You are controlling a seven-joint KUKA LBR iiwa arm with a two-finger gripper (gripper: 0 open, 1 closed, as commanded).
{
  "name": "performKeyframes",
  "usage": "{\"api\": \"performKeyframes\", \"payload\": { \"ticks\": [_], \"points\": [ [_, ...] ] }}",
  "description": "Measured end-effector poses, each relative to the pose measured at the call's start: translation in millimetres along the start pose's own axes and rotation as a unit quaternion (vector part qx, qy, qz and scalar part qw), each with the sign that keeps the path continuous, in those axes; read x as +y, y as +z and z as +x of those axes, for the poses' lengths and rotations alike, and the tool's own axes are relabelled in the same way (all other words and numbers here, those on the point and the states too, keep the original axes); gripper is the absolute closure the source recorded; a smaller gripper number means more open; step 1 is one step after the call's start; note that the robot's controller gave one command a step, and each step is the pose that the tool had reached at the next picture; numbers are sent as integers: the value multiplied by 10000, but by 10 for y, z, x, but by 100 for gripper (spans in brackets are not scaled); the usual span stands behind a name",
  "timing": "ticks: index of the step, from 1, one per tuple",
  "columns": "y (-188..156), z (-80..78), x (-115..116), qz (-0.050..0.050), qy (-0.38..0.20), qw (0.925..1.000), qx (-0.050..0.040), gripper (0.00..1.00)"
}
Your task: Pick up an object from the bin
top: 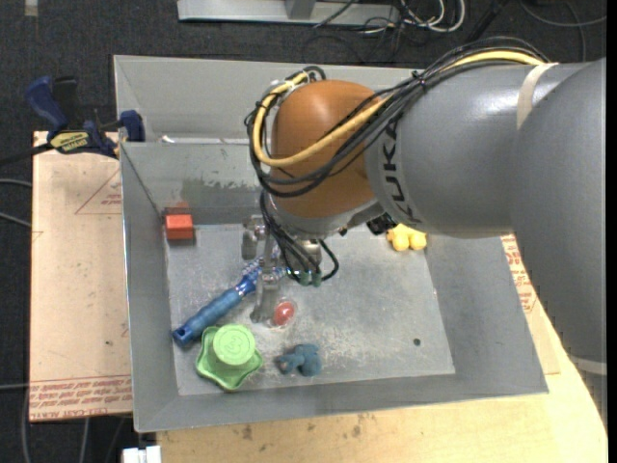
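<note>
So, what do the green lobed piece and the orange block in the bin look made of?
Green lobed piece: probably moulded plastic, with smooth rounded lobes and a slight sheen. Orange block: matte, with flat faces and square edges. It could be foam or painted wood; the look leaves it open.

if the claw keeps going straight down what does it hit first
Likely the small red piece right below the claw, or the blue stick beside it; depth is unclear.

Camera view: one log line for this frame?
gripper: low, centre of bin | nearest: blue stick, small red round piece | grasp: cannot tell | others: green cap, orange block, yellow piece, blue-grey lump
</note>
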State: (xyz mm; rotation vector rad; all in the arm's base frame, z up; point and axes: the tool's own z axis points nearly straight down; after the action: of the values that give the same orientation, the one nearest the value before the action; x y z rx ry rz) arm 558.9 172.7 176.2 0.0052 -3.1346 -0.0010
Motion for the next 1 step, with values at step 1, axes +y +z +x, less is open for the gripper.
{"api": "performKeyframes", "payload": {
  "ticks": [1],
  "points": [
    [1072, -345, -75, 8, -1394, 9902, -19, 0]
  ]
}}
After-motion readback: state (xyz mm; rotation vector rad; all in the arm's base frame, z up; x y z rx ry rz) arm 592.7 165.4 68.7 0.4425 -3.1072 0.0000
